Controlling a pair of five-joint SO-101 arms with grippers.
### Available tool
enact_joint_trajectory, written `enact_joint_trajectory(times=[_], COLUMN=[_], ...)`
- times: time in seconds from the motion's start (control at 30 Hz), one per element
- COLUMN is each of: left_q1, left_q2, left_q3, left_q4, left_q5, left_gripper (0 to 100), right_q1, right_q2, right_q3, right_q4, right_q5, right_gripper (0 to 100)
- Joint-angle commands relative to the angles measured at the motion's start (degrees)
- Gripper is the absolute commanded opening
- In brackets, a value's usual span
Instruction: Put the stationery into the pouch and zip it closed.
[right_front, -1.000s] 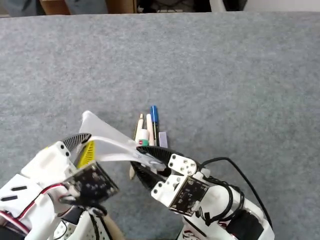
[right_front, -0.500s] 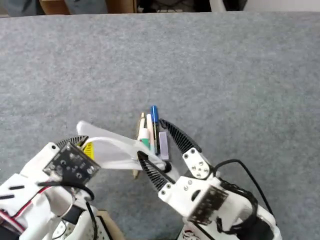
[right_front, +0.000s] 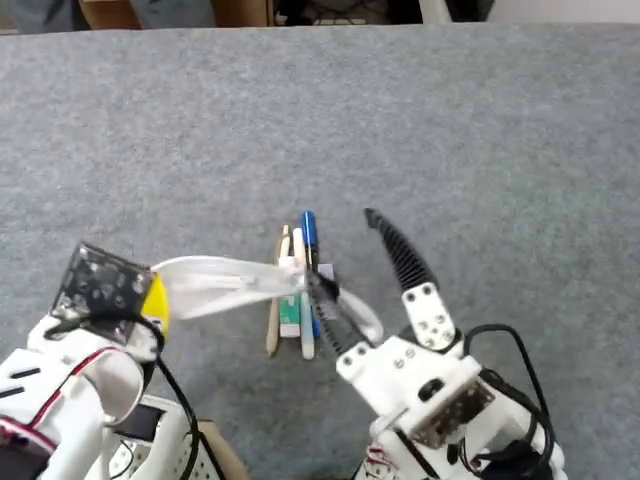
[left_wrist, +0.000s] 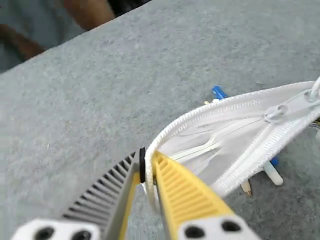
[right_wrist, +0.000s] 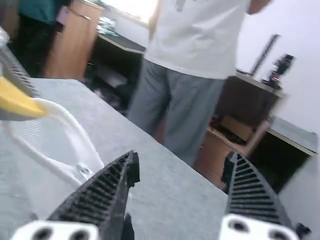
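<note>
The left gripper (left_wrist: 145, 163) pinches one end of the white pouch (right_front: 220, 283), whose far end reaches over the pens (right_front: 303, 322) lying toward the tabletop's (right_front: 450, 120) near edge. The right gripper (right_front: 345, 255) hangs beside them, jaws spread wide.

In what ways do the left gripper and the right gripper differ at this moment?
The left gripper is shut on the edge of the pouch; the right gripper is open wide and holds nothing. The left gripper has one yellow finger; the right gripper's fingers are both black. Both are close to the pouch.
</note>
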Motion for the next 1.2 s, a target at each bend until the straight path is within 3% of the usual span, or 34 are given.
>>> enact_joint_trajectory(times=[0.0,0.27,0.43,0.53,0.77,1.0,1.17], left_q1=[-4.2,-11.7,-14.6,-14.7,-15.6,-30.9,-34.4], left_q2=[1.2,1.1,1.1,1.1,1.1,1.6,1.2], left_q3=[-0.8,-1.5,0.0,0.0,-1.1,-3.4,-1.5], left_q4=[2.5,2.6,2.6,2.6,2.3,2.5,2.6], left_q5=[4.8,8.3,8.4,8.4,11.0,12.9,12.9], left_gripper=[3,3,3,3,3,3,3], right_q1=[4.4,9.3,12.9,16.7,20.7,20.7,17.0], right_q2=[-6.9,-5.2,-5.1,-5.0,3.5,17.7,26.2], right_q3=[-0.7,7.7,12.4,12.9,15.4,14.8,12.8], right_q4=[0.3,4.0,3.6,3.6,3.9,-2.2,-3.8], right_q5=[0.0,-2.2,-13.9,-12.3,-10.9,-11.1,-11.2], right_gripper=[27.6,26.0,10.3,5.6,19.1,19.8,19.8])
